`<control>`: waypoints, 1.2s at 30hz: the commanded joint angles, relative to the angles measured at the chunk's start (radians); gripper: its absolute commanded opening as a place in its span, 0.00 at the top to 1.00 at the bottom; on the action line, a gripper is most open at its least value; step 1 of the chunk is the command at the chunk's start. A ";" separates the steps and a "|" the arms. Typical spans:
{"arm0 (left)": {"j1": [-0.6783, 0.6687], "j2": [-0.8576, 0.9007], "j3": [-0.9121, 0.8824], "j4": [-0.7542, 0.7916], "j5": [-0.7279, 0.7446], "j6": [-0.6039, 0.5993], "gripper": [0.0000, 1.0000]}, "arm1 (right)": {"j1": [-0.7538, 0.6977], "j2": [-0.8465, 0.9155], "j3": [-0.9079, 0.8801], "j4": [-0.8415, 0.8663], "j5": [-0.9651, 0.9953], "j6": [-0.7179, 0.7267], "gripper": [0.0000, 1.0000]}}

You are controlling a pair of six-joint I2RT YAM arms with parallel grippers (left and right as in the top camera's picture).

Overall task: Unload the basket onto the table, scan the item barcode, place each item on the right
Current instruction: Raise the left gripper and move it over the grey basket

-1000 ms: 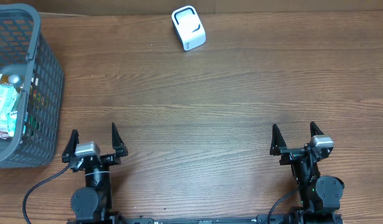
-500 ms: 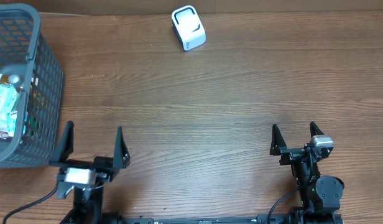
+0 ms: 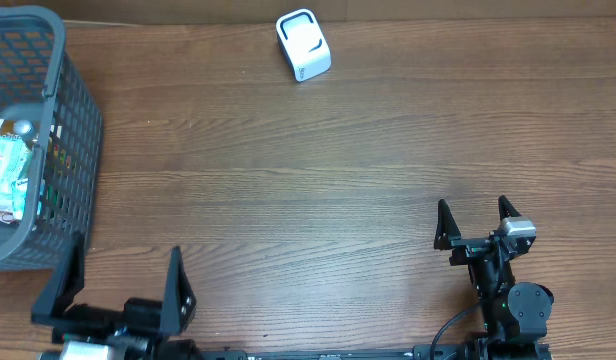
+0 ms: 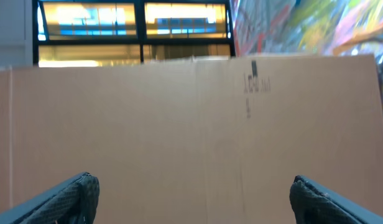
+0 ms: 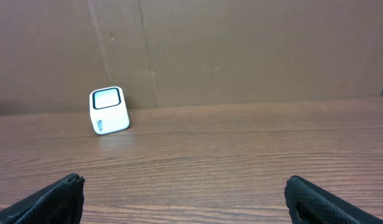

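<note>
Packaged items [image 3: 8, 168] lie in the grey mesh basket [image 3: 80, 130] at the table's left edge; no barcode shows on them. The white barcode scanner [image 3: 303, 45] stands at the back centre, its window facing the front in the right wrist view, scanner [image 5: 109, 110]. My left gripper [image 3: 125, 248] is open and empty at the front left, just below the basket; its wrist view shows only its own open tips, left gripper [image 4: 193, 190], against a cardboard wall. My right gripper [image 3: 473, 206] is open and empty at the front right, low over the wood, right gripper [image 5: 185, 190].
A brown cardboard wall [image 5: 241, 50] closes off the back of the wooden table [image 3: 318, 170]. Windows and a coloured sheet show above the wall in the left wrist view. The basket's tall side stands close to the left gripper.
The left gripper has risen and drawn back toward the front-left corner, looming larger in the overhead view. The right arm has stayed still. Both grippers remain open.
</note>
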 commanded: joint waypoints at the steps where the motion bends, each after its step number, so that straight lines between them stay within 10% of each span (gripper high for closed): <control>1: -0.006 -0.009 0.075 -0.027 0.012 0.018 0.00 | -0.006 -0.007 -0.011 0.005 0.000 -0.008 0.00; 26: -0.006 0.073 0.203 0.236 0.053 0.056 0.00 | -0.006 -0.007 -0.011 0.005 0.000 -0.008 0.00; 36: -0.006 0.575 0.736 -0.458 0.023 0.011 0.00 | -0.006 -0.007 -0.011 0.005 0.000 -0.008 0.00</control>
